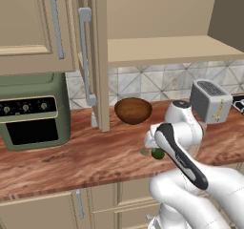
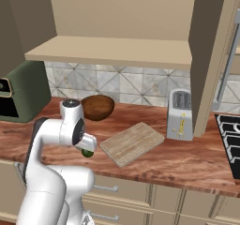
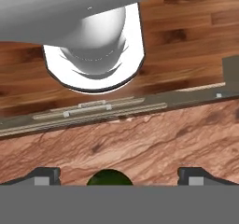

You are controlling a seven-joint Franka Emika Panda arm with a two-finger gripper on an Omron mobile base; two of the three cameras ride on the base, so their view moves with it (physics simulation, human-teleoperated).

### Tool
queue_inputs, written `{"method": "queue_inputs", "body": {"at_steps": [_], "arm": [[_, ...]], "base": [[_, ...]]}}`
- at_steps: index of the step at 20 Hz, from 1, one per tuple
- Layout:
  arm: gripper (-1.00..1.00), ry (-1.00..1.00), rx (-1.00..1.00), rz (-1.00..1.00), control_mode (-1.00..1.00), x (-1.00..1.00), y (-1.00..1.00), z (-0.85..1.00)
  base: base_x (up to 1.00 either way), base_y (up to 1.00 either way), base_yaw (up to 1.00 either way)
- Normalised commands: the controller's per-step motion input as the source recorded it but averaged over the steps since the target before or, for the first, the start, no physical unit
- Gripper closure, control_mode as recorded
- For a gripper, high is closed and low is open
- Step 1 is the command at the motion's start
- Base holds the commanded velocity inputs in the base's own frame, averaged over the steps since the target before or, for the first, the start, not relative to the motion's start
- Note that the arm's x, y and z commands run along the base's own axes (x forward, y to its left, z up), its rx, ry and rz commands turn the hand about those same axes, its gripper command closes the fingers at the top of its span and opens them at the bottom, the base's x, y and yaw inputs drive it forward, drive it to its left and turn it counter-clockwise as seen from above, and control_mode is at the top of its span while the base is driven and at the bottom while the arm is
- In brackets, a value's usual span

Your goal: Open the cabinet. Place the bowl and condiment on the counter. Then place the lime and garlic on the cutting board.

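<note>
The cabinet (image 1: 157, 51) stands open, its shelf (image 2: 112, 50) bare. On the counter (image 1: 71, 156) the dark brown bowl (image 1: 133, 110) (image 2: 97, 107) sits near the backsplash. The small pale condiment (image 1: 94, 119) stands by the foot of the open left door. My gripper (image 3: 120, 176) points straight down near the counter's front edge and is open. The lime (image 3: 109, 177) (image 1: 157, 153) (image 2: 87, 153) lies on the counter between the fingertips (image 3: 44, 175), which do not touch it. To its right lies the bare cutting board (image 2: 132, 143). The garlic is partly hidden.
A grey toaster (image 2: 180, 114) stands behind the board, by the open right door (image 2: 211, 55). A green toaster oven (image 1: 33, 111) fills the counter's left end. A stove (image 2: 229, 139) lies at the far right. The left door (image 1: 93, 56) juts out over the counter.
</note>
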Motion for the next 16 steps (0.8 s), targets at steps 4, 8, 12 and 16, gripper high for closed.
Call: {"method": "queue_inputs", "body": {"at_steps": [4,8,12,16], "arm": [[-1.0,0.11,-0.01,0.04,-1.0,0.04,-0.04,-0.14],[-1.0,0.05,0.0,0.05,-1.0,0.08,-0.08,-0.14],[-1.0,0.01,0.0,0.06,-1.0,0.27,-0.06,-0.13],[-1.0,0.0,-0.01,0.08,-1.0,0.22,-0.04,-0.22]], "base": [[0.0,0.0,0.0],[0.0,0.0,0.0],[0.0,0.0,0.0],[0.0,0.0,0.0]]}}
